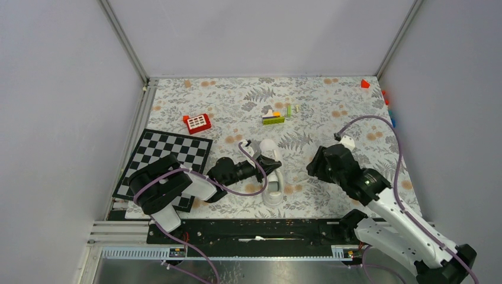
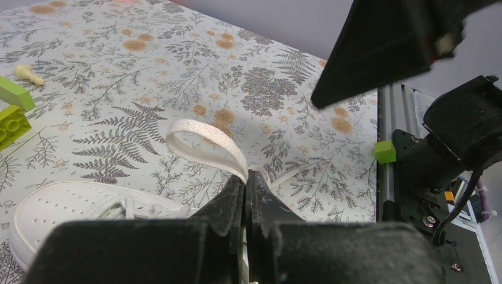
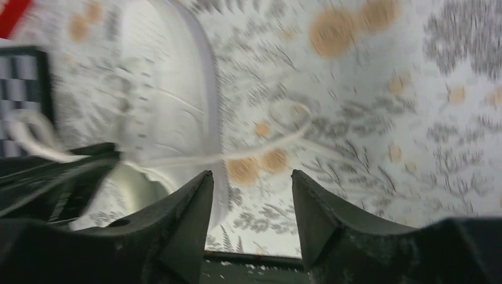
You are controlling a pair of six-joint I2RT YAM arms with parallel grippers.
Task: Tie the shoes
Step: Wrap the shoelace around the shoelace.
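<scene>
Left fingers [image 2: 228, 207] are pressed together on a lace loop [image 2: 204, 139], pinching its base so that the white band arches up and away from them above the floral surface [image 2: 148, 71]. Right fingers [image 3: 183, 219] stand spread with nothing between them, hovering low beside the sneaker [image 3: 169, 94]. That view is blurred, but a loose lace [image 3: 290, 127] can be made out trailing from the shoe and curling over the surface ahead of the gap. From above, the sneaker lies on the near half of the surface, between the two arms, with the left arm reaching right up to it. As I judge it, the work is at an early-to-middle stage: one loop is formed and held, while the other lace lies free and ungripped. No bow or finished knot shows. Whether a first crossing has been tied over the tongue I cannot tell. What seems left is to take the free lace, wrap it round the held loop, draw it through and tighten.
</scene>
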